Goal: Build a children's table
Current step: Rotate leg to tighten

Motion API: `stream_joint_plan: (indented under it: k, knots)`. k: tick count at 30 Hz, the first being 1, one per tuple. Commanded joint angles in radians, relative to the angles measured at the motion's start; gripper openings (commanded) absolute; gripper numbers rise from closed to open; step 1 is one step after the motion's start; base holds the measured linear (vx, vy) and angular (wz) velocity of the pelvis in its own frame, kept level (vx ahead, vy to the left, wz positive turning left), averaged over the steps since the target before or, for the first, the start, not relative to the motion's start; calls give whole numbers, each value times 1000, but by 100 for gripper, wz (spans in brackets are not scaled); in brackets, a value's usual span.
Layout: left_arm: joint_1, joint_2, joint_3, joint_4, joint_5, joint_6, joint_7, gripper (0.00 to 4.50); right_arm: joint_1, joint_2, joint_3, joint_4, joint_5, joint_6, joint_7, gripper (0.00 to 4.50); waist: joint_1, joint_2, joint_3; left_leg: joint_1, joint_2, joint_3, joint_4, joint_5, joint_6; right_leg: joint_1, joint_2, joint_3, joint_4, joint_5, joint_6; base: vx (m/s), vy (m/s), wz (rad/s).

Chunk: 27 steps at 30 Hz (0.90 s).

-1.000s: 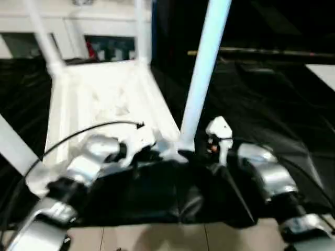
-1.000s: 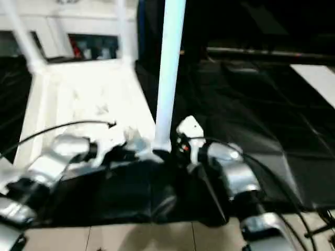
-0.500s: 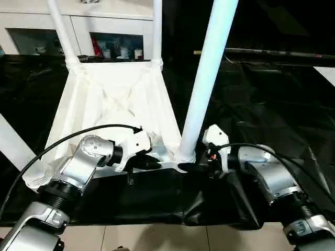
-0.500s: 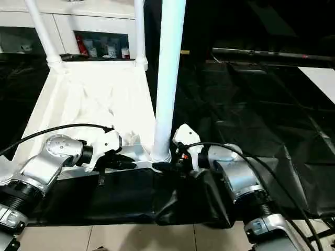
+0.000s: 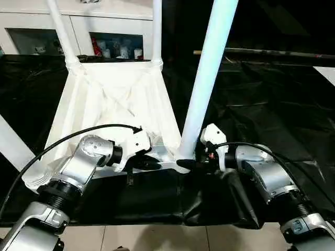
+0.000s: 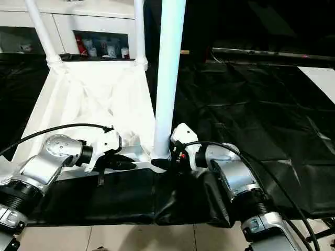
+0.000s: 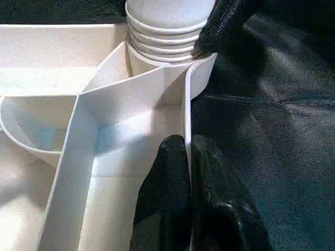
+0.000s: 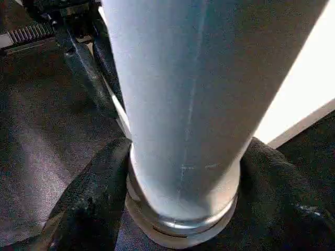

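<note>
The children's table lies upside down on black cloth, its ribbed white top point(image 5: 110, 104) facing up. Several white legs stand in the corner sockets; the near right leg point(image 5: 207, 78) rises tall in front of me. My left gripper point(image 5: 152, 164) is shut on the top's thin near rim point(image 7: 186, 120), one finger on each side of the wall, close to that socket. My right gripper point(image 5: 186, 164) wraps the base of the near right leg point(image 8: 178, 78) just above its socket collar, with black fingers point(image 8: 89, 198) pressed against both sides.
A black cloth point(image 5: 272, 104) covers the big table and hangs over its near edge. A white glass-door cabinet point(image 5: 115, 21) stands behind the far legs. A dark rod point(image 5: 261, 52) lies at the back right. Tiled floor point(image 5: 157, 238) shows below.
The head camera has tilted and steadied. My right gripper has slid a little closer to the leg's base and its fingers have drawn in around it. The left gripper keeps its grip on the rim.
</note>
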Motion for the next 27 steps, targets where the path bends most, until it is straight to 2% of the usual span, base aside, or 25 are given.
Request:
stream_joint_plan:
  k: [1,4,7,9,11,12,13,14,15,18,21,22,23,24,26,27]
  knots:
    - [18,-2,-37,-17,5,12,-38,0,-8,-2,2,18,-11,0,-4,276,-4,0,-60,9,12,10,-58,-198,22,52,-42,31,-61,-124,-216,0,0,0]
    - [19,-5,-36,-17,6,11,-31,0,2,7,-3,28,-15,-5,-29,270,-4,2,-61,9,12,10,-57,-193,24,53,-42,31,-60,-118,-217,0,0,0]
    - [-3,-49,-10,35,21,4,66,0,7,54,-34,73,-37,-22,-168,270,-7,2,-57,7,11,10,-59,-213,11,49,-42,31,-65,-152,-213,0,0,0]
    - [-28,-89,6,85,39,-2,156,0,7,95,-62,98,-36,-4,-260,269,-11,-1,-53,12,10,6,-65,-276,-14,48,-46,30,-79,-296,-173,0,0,0]
    - [-67,-152,13,160,69,2,280,0,3,180,-127,147,-19,26,-448,269,-14,-3,-48,18,8,5,-67,-318,-25,40,-45,32,-89,-377,-146,0,0,0]
    - [-68,-154,13,163,70,3,285,0,3,183,-129,149,-19,27,-455,268,-18,-3,-49,19,7,2,-69,-334,-33,40,-46,30,-93,-421,-130,0,0,0]
    - [-85,-182,14,191,81,13,335,0,-1,218,-154,173,-18,31,-541,268,-18,-2,-50,18,8,0,-69,-338,-35,40,-48,30,-93,-429,-125,0,0,0]
    - [-97,-206,14,211,88,22,373,0,-3,246,-169,193,-19,34,-607,268,-21,1,-49,20,7,0,-70,-342,-37,34,-47,32,-95,-439,-119,0,0,0]
    - [-111,-234,15,232,95,33,412,0,-8,271,-171,213,-28,21,-660,268,-22,0,-50,23,7,0,-68,-355,-37,32,-46,31,-98,-446,-117,0,0,0]
    - [-134,-280,8,267,113,43,461,0,-23,316,-162,252,-54,-6,-738,268,-22,5,-49,24,6,0,-69,-373,-32,28,-46,30,-102,-452,-114,0,0,0]
    - [-141,-289,-10,283,132,33,440,0,-34,339,-157,267,-57,-36,-718,268,-24,4,-51,17,7,-3,-72,-375,-25,34,-45,30,-100,-424,-112,0,0,0]
    - [-140,-285,-11,283,134,35,429,0,-35,345,-167,261,-44,-46,-697,303,-24,3,-50,16,7,-3,-73,-372,-23,35,-44,30,-99,-413,-114,0,0,0]
    - [-140,-284,-11,284,134,36,428,0,-35,345,-169,261,-43,-46,-695,324,-24,3,-51,17,8,-2,-73,-372,-18,34,-44,31,-99,-399,-118,0,0,0]
    - [-131,-265,-14,271,132,30,396,0,-32,338,-169,238,-30,-57,-649,338,-23,-1,-52,14,7,-1,-73,-366,-13,37,-44,30,-97,-391,-121,0,0,0]
    - [-125,-253,-13,263,128,28,380,0,-33,328,-166,226,-27,-59,-629,343,-24,-1,-53,10,7,-1,-73,-343,-6,41,-46,31,-94,-368,-127,0,0,0]
    - [-120,-241,-12,255,123,24,364,0,-34,317,-160,216,-25,-60,-610,348,-25,0,-52,11,8,0,-73,-340,-4,39,-46,31,-94,-361,-133,0,0,0]
